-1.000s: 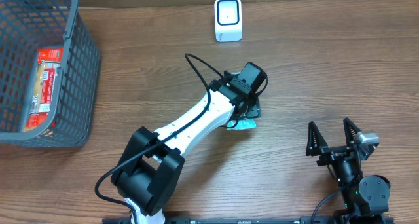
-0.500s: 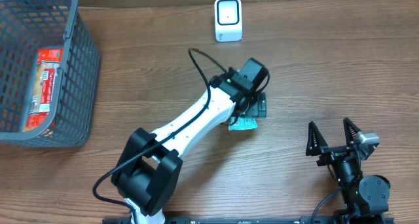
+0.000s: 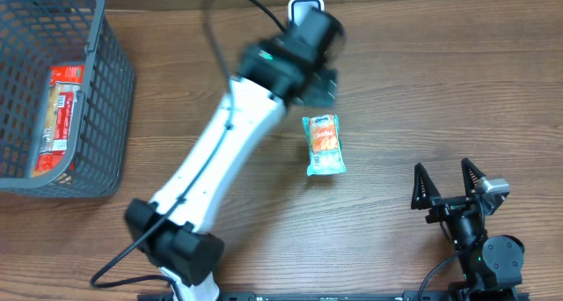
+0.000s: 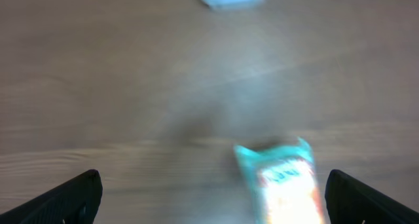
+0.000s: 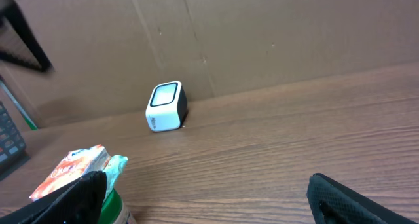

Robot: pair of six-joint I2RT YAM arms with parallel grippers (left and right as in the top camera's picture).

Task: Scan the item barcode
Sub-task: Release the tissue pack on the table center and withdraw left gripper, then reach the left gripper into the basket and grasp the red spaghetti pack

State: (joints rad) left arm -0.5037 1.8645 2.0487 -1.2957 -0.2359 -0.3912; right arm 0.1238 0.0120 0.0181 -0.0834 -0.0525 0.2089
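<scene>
Two grippers, both empty: the left gripper (image 3: 318, 79), blurred in motion, hangs with its jaws spread fully wide above the desk (image 3: 457, 90) toward the far edge. The right gripper (image 3: 450, 188) stands just as wide and idle by the near right corner. The snack packet (image 3: 324, 144) rests tilted on a round green object near the middle of the desk, printed face up, touched by neither gripper. It is well short of the scanner (image 3: 305, 0) at the far edge, which the left arm partly hides. Whether its barcode has been read cannot be told; lying as it does, it likely still needs presenting to the scanner. A second ago the left gripper sat low over the packet, covering most of it. It has since let go, risen and swung toward the scanner, leaving the packet in about the same spot, and the right gripper has not moved.
</scene>
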